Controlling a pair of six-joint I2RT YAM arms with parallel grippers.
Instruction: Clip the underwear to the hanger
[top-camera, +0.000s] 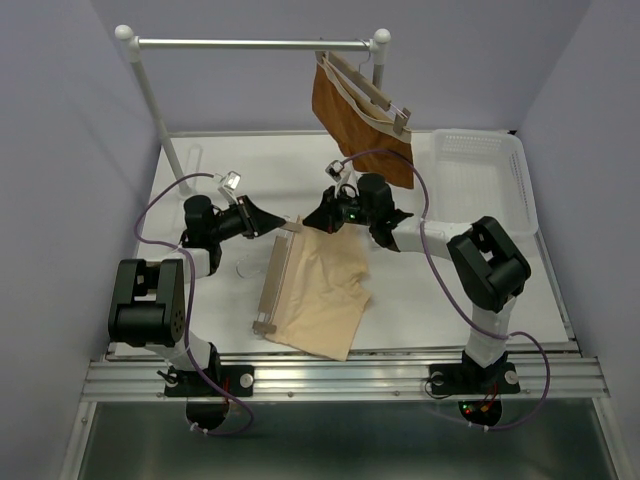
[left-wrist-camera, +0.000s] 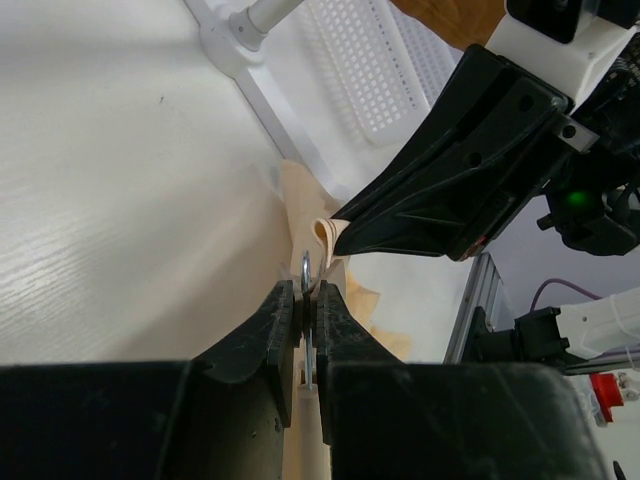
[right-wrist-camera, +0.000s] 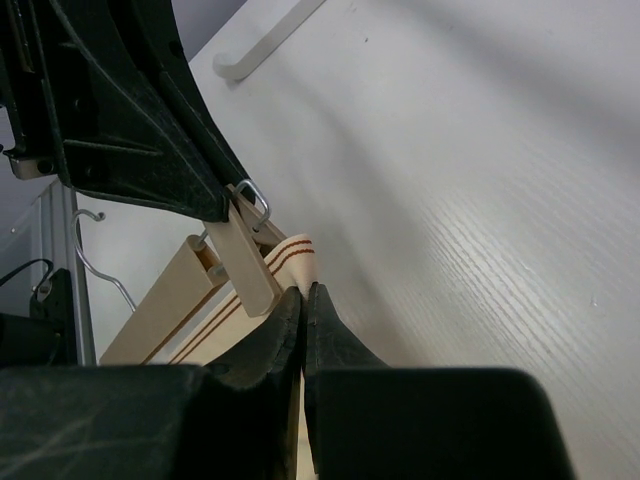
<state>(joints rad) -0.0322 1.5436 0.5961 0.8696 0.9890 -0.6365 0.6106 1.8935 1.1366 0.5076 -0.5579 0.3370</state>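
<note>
The hanger (top-camera: 272, 285), a light wooden bar, is held up off the table at its far end, along the left edge of the beige underwear (top-camera: 325, 295). My left gripper (top-camera: 284, 226) is shut on the clip (left-wrist-camera: 308, 272) at the hanger's far end, its pads squeezing the clip's wooden halves and wire. My right gripper (top-camera: 310, 224) meets it tip to tip and is shut on the underwear's striped waistband corner (right-wrist-camera: 296, 252), held right beside that clip (right-wrist-camera: 246, 262). The bar (right-wrist-camera: 160, 302) and the thin hook (right-wrist-camera: 97, 262) show in the right wrist view. The near clip (top-camera: 262, 327) rests on the cloth.
A white clothes rack (top-camera: 250, 44) stands at the back, with a second wooden hanger carrying rust-brown cloth (top-camera: 355, 120) hung at its right end. A white perforated basket (top-camera: 480, 175) sits at the back right. The rack's post (top-camera: 155, 105) rises at the left.
</note>
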